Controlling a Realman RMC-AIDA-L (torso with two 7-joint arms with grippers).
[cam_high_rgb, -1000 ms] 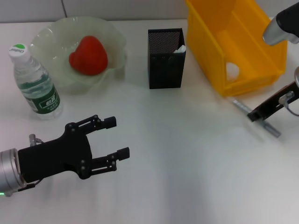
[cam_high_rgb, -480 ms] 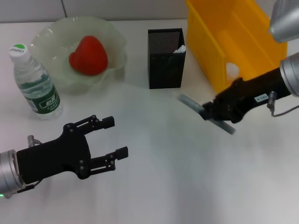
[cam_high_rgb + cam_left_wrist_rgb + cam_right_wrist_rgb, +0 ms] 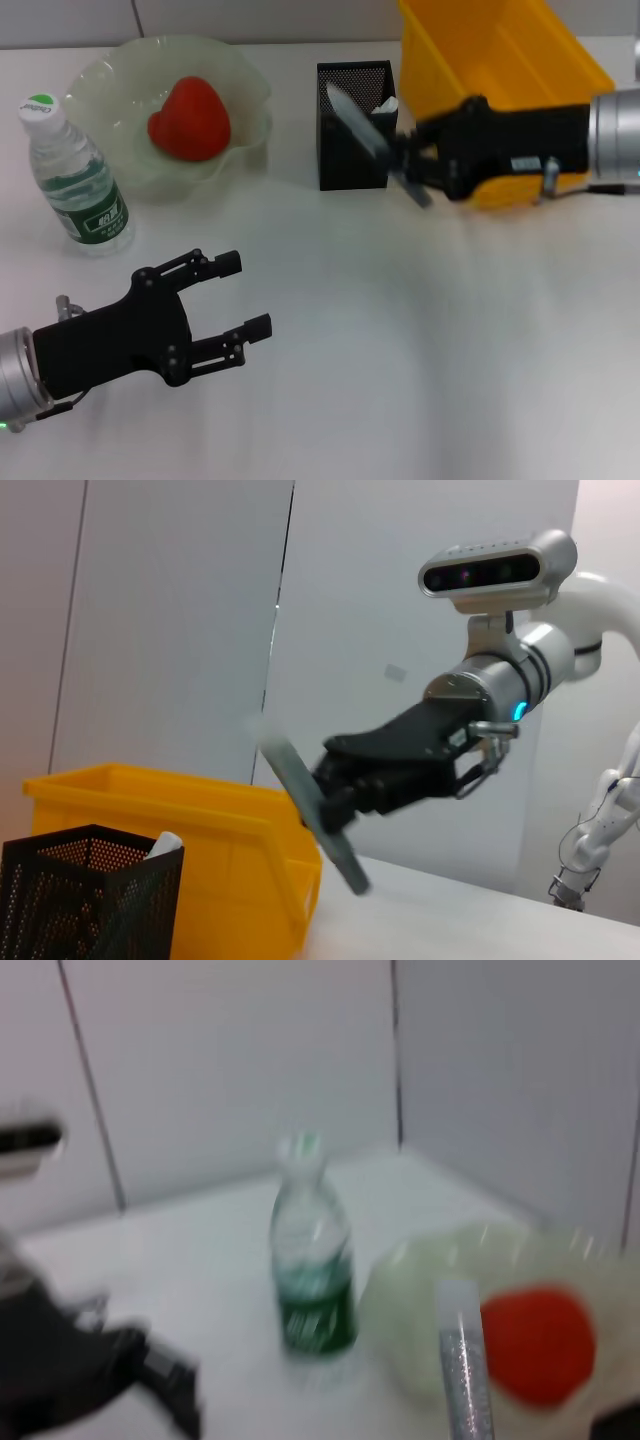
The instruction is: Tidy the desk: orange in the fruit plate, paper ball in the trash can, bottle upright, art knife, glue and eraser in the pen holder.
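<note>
The art knife (image 3: pixel 375 145) is held in the air at upper centre of the head view, its long axis slanting from upper left to lower right, upper tip over the black mesh pen holder (image 3: pixel 356 125). The right gripper (image 3: pixel 415 160) pinches it mid-length, arm reaching in horizontally from the right across the yellow bin (image 3: pixel 500 90). The left gripper (image 3: pixel 235 295) hovers lower left, fingers spread. The green plate (image 3: pixel 165 110) holds 1 red-orange fruit (image 3: pixel 190 118); the bottle (image 3: pixel 75 175) stands upright beside it.

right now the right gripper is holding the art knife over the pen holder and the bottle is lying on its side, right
Not quite. The bottle stands upright beside the fruit plate, as the head view shows. The rest holds: the right gripper is shut on the art knife over the pen holder.
</note>
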